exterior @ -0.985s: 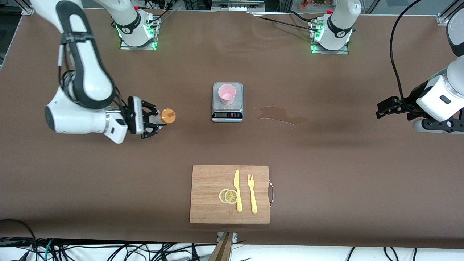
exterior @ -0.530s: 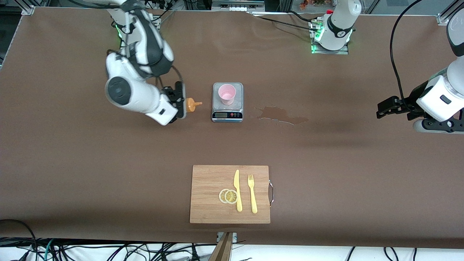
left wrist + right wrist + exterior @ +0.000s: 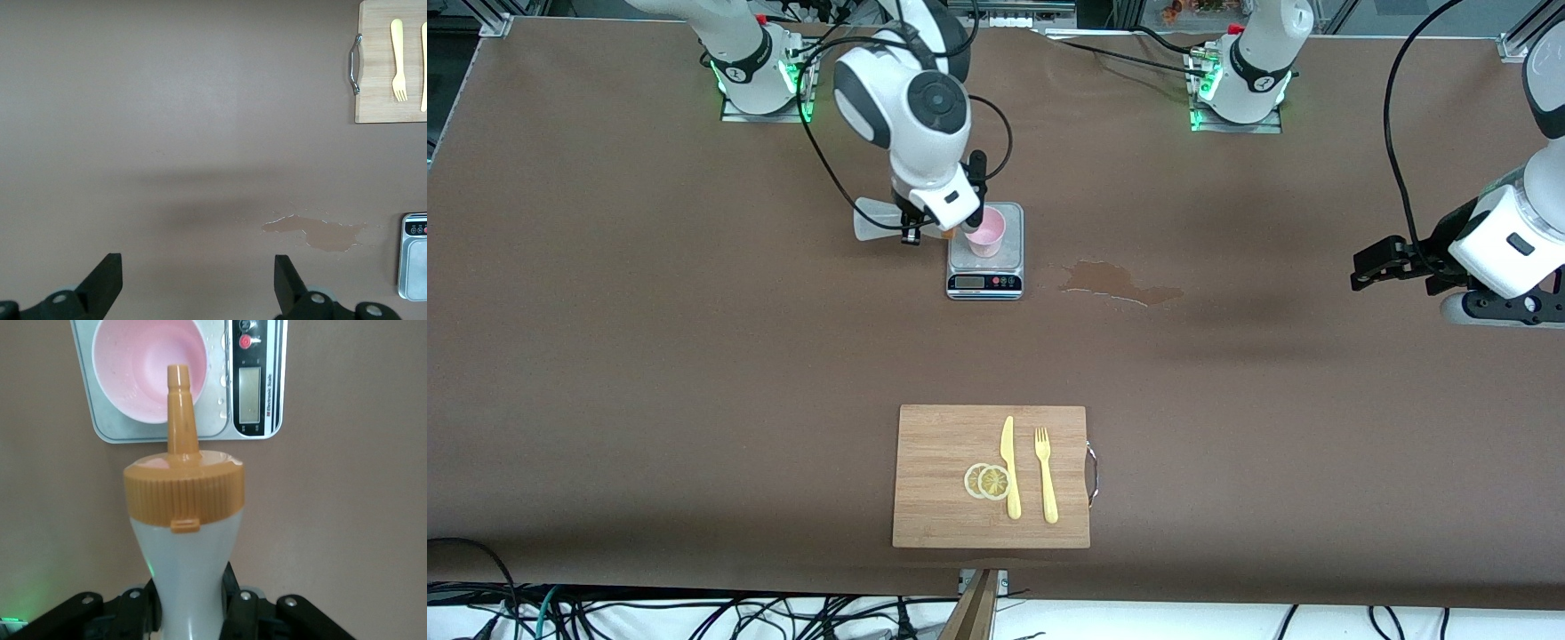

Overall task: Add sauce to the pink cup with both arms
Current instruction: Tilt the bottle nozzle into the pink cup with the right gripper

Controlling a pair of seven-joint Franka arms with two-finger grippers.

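Observation:
The pink cup (image 3: 986,233) stands on a small grey scale (image 3: 984,267) mid-table. My right gripper (image 3: 911,228) is shut on the sauce bottle (image 3: 870,222), which it holds on its side just beside the scale. In the right wrist view the bottle (image 3: 183,540) sits between the fingers of the right gripper (image 3: 190,607). Its orange nozzle (image 3: 179,407) points at the cup (image 3: 137,367), with the tip over the rim. My left gripper (image 3: 1360,267) waits open over the table at the left arm's end. The left gripper (image 3: 197,287) holds nothing.
A wooden cutting board (image 3: 934,480) lies near the front edge with a yellow knife (image 3: 1009,467), a fork (image 3: 1046,476) and lemon slices (image 3: 987,481). A wet stain (image 3: 1116,280) marks the table beside the scale, toward the left arm's end.
My right arm has carried the bottle from the right arm's end of the table to the scale and tipped it, nozzle toward the cup. The left arm has not moved.

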